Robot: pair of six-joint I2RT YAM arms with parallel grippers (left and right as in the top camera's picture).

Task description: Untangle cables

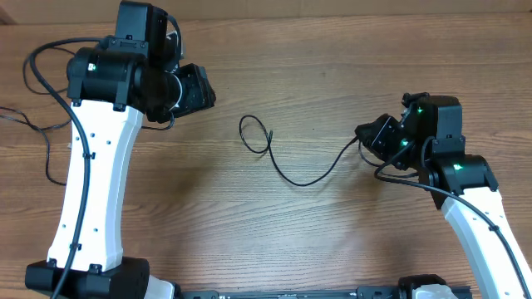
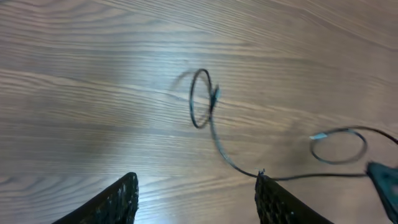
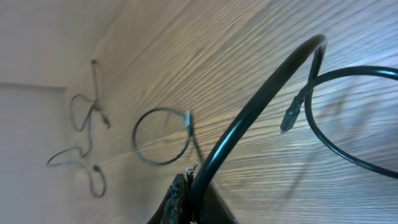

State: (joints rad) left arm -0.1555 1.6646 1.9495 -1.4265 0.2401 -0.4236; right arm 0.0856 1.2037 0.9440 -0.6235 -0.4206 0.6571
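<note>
Worktop (image 1: 274,232): bare wood grain, on which a thin black cable (image 1: 303,180) is laid.
Cable position: stretched across the middle, between the two arms; a small loop (image 1: 253,133) with a free plug end is formed at the left end, and the right end is led up into the right pincer (image 1: 368,138).
Other cables: in the right wrist view, further thin cords (image 3: 87,118) are seen lying apart from the looped one, near the far edge; whether they are knotted cannot be told.
Right pincer: closed tight on the cable, as shown in the right wrist view, where the cord is seen rising from between the fingers.
Left pincer (image 2: 196,199): fingers held apart, nothing between them; it is poised above the worktop, short of the loop.
Step in hand: one cable appears to be drawn out and held at one end, with the loop not yet undone.
Next move: the left pincer would probably have to be lowered onto the loop or its plug end and closed there, so that the loop can be pulled open against the right hold.
</note>
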